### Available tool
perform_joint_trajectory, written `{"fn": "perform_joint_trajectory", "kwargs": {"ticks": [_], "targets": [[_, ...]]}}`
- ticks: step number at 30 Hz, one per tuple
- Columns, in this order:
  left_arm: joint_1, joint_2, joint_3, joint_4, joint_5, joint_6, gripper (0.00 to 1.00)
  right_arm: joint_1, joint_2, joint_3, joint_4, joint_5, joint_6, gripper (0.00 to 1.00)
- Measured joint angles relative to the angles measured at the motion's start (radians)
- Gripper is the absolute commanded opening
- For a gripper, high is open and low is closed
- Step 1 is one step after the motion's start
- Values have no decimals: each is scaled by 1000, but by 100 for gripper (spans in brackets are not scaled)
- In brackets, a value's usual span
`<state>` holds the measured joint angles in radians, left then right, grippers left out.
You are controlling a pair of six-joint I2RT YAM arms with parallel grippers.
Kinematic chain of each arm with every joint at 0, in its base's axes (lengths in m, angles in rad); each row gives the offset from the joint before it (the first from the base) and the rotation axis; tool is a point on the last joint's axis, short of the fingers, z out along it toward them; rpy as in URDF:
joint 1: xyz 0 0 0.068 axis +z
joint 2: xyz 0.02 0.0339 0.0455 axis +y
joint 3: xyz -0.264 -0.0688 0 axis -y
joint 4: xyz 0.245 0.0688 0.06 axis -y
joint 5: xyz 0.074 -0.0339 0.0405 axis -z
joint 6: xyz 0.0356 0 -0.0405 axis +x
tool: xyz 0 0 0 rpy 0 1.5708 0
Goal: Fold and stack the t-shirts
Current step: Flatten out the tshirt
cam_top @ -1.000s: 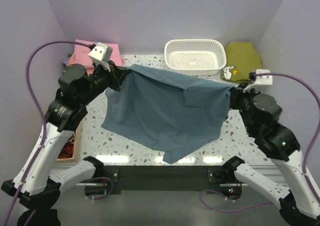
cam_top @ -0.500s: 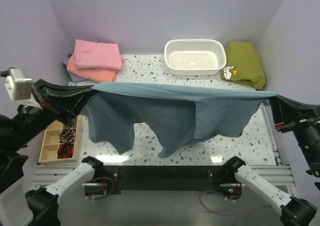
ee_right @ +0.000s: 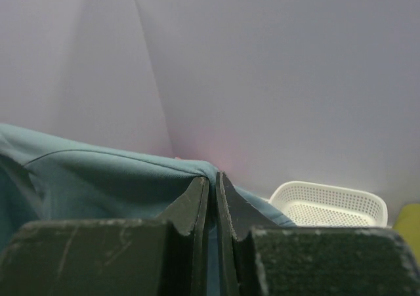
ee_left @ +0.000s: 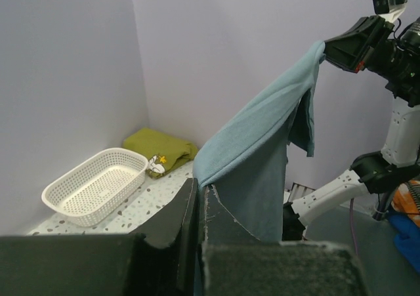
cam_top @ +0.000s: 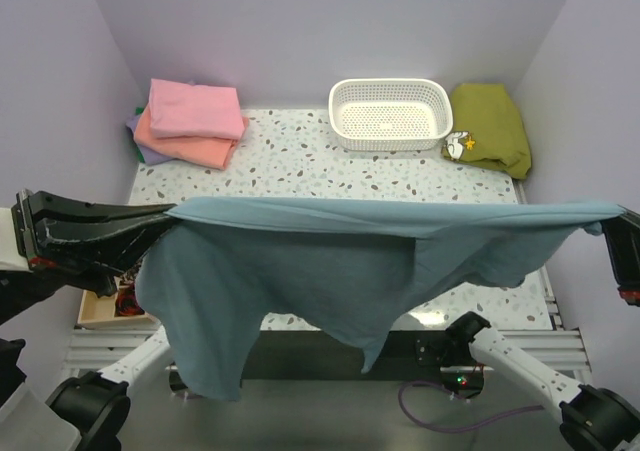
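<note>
Blue-grey t-shirt [cam_top: 330, 261] held aloft over the bench [cam_top: 300, 166], upper edge drawn into a taut, nearly level line from side to side, the rest hanging in loose uneven folds down past the bench's near edge. Left end pinched in the left pincer [cam_top: 165, 214], fingers pressed together with only cloth between them; left arm swung out wide, forearm lying almost level and pointing inward. Right end clamped the same way in the right pincer [ee_right: 212, 178], fingers closed to a thin slit on the folded edge (from the left wrist, that arm seen raised high with the fabric sloping down from it). Right arm pushed out to the far right, mostly beyond the top view. Well behind the hanging shirt, at the back-left corner, a folded pile: pink t-shirt [cam_top: 195, 109] on a salmon-orange t-shirt [cam_top: 185, 147], a lavender edge [cam_top: 150, 155] showing beneath.
</note>
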<state>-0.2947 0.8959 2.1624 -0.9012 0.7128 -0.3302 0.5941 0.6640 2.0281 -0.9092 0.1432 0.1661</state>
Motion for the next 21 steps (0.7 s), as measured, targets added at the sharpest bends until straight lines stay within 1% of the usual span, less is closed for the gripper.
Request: {"fn": "perform_joint_trajectory", "kwargs": {"ticks": [2, 7, 10, 13, 14, 17, 21], "targets": [[0, 1, 8, 9, 25, -13, 4, 0, 12, 56, -12, -31, -4, 0], [0, 14, 96, 40, 92, -55, 4, -6, 27, 162, -27, -123, -2, 0], [0, 5, 130, 69, 105, -71, 4, -13, 27, 190, -34, -171, -1, 0], [0, -15, 111, 89, 101, -72, 2, -18, 25, 177, -31, -187, -2, 0], [0, -23, 86, 95, 95, -71, 0, -19, 21, 158, -30, -182, -2, 0], [-1, -59, -42, 118, 52, -64, 0, -18, 2, 56, -10, -135, -3, 0], [-2, -121, -332, 166, -73, -40, 0, -18, -10, -154, 49, -37, -3, 0]]}}
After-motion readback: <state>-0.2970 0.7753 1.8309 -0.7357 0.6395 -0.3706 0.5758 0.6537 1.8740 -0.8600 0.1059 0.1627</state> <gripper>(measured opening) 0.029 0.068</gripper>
